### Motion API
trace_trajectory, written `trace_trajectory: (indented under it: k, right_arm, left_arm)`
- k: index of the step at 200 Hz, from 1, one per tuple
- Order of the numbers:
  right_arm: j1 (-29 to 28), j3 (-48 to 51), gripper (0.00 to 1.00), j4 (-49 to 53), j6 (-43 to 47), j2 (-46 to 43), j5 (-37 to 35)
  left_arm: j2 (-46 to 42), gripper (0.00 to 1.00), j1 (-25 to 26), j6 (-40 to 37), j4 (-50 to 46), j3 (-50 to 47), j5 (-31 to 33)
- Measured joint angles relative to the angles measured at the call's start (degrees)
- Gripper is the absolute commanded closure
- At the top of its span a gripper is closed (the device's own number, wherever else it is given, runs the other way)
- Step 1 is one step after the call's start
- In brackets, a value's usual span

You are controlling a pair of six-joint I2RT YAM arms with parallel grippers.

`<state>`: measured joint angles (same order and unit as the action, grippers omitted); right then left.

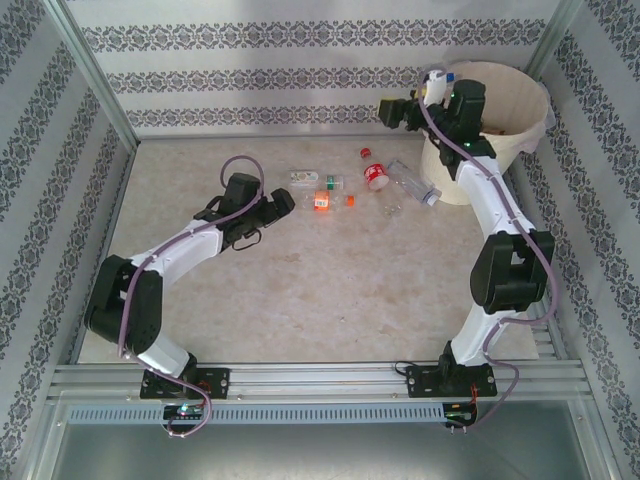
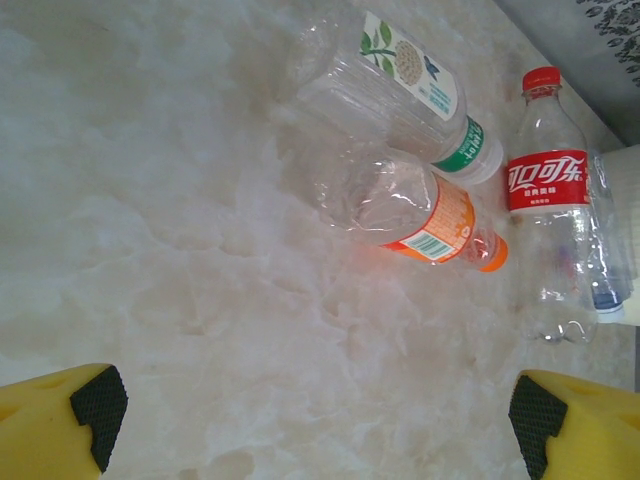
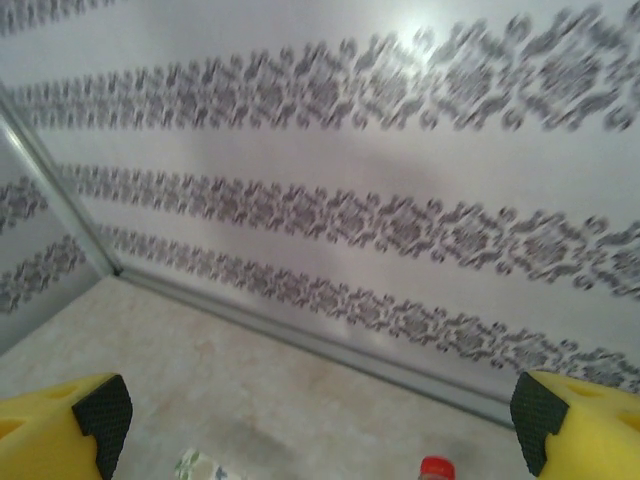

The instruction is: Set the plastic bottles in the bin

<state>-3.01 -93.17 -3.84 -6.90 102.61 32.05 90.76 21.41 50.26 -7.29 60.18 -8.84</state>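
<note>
Walls [image 1: 300, 80] papered in pale grey with dark bands of ornament close in the table [image 1: 330, 290] on three sides, and an aluminium rail [image 1: 320, 380] runs along its near edge. The table top is cream stone-look, mottled like marble, and matt.

The bin [image 1: 515, 150] stands in the far right corner, its liner folded over the rim. The right arm [image 1: 495, 215] rises beside it, and the right fingers [image 1: 385, 108] hang released just left of the bin, facing the back wall with nothing between their black pads [image 3: 100, 410].

The left arm [image 1: 170, 250] reaches over the left half of the table. The left fingers [image 1: 288, 203] are spread wide and bare, their pads [image 2: 98, 405] far apart above the surface.

The plastic bottles lie in a loose row near the far edge, between the left fingers and the bin: a green-labelled one [image 2: 400, 80], an orange-labelled one [image 2: 430, 220] just beside it, a red-labelled one [image 2: 545, 180], and a crushed clear one [image 1: 412, 185] nearest the bin.
</note>
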Motion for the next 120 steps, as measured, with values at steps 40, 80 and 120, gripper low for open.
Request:
trace_trajectory:
  k: [40,80,120]
  right_arm:
    - [-6.47,2.38,0.02,5.97,8.13,0.74,1.07]
    - [-12.46,1.73,0.02,11.65,17.09,4.22,-1.49]
    - [-17.46,-4.44,0.02,22.16,27.58,12.57,-7.82]
  left_arm:
    - [4.26,0.00,0.61,4.04,-3.96,4.96,1.09]
    - [4.22,0.00,0.61,5.31,-7.32,4.98,3.67]
    - [2.14,0.00,0.61,5.29,-12.13,4.98,7.91]
